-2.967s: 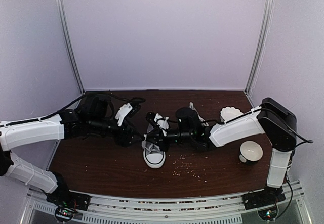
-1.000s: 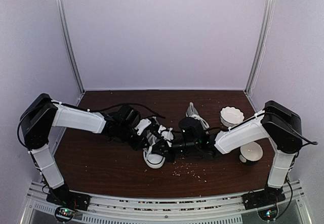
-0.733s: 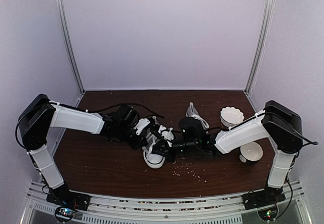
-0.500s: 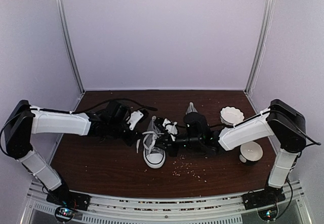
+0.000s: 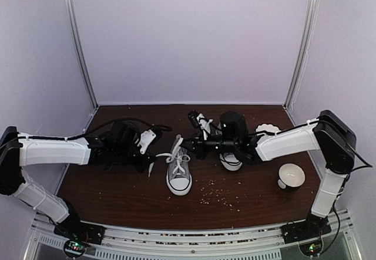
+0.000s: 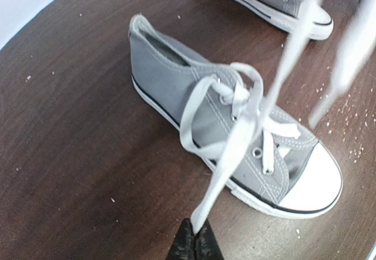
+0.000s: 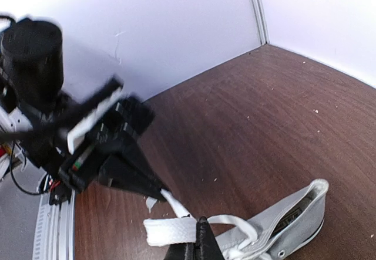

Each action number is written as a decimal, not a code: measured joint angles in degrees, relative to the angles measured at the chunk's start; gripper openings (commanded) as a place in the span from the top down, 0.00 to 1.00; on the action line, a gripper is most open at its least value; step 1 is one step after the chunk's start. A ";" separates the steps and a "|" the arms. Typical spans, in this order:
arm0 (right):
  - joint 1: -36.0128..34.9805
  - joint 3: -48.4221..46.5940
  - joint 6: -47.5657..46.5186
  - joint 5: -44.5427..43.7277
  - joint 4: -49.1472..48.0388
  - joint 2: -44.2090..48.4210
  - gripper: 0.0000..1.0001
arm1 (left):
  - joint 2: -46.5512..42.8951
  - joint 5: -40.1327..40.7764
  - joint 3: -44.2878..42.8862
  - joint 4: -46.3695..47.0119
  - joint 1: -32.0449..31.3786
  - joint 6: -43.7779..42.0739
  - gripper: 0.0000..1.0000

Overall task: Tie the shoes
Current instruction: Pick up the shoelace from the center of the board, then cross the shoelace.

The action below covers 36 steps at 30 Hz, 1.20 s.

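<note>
One grey sneaker (image 5: 178,172) with a white toe cap stands mid-table, toe toward the near edge. The second shoe (image 5: 230,158) lies partly under my right arm. My left gripper (image 5: 150,161) is left of the near shoe, shut on a white lace (image 6: 235,148) that runs to the loose laces over the shoe. My right gripper (image 5: 188,145) hangs above that shoe's ankle opening, shut on the other lace strand (image 7: 167,230). In the left wrist view the shoe (image 6: 235,137) shows a loose loop by its tongue. In the right wrist view the left gripper (image 7: 126,175) is to the left of the shoe (image 7: 288,225).
A white bowl (image 5: 291,175) sits at the right near my right arm's base. A scalloped white dish (image 5: 267,130) sits behind the forearm. Crumbs (image 5: 217,193) are scattered in front of the shoes. Side walls and posts stand close on both sides.
Both grippers were bunched over the near shoe. They have drawn apart, left going left and right going back and right, pulling the laces out. The left gripper has closed on its lace.
</note>
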<state>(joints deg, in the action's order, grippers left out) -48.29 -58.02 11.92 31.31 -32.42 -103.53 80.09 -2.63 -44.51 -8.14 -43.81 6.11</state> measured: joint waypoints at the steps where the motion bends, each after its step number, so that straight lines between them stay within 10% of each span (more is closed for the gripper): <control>1: 0.33 -1.53 1.31 -0.02 -0.11 -0.83 1.00 | 0.00 -0.13 0.85 -0.02 0.00 0.07 1.00; 14: 2.78 -8.39 14.27 -1.38 0.90 -9.68 1.00 | -1.25 -2.78 3.96 1.44 -0.17 -6.62 0.39; 26: 4.04 -8.50 21.33 -1.44 -1.36 -11.85 1.00 | 13.51 0.17 -3.52 9.66 -2.58 -27.36 0.46; 36: 4.24 -8.50 23.56 -1.33 -3.41 -12.24 1.00 | 20.09 3.96 -10.64 9.62 -2.58 -30.53 0.77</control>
<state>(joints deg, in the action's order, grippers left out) -44.05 -66.52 35.48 29.98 -35.83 -115.77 100.18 1.32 -55.16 1.48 -46.39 -24.43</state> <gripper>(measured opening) 0.007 0.262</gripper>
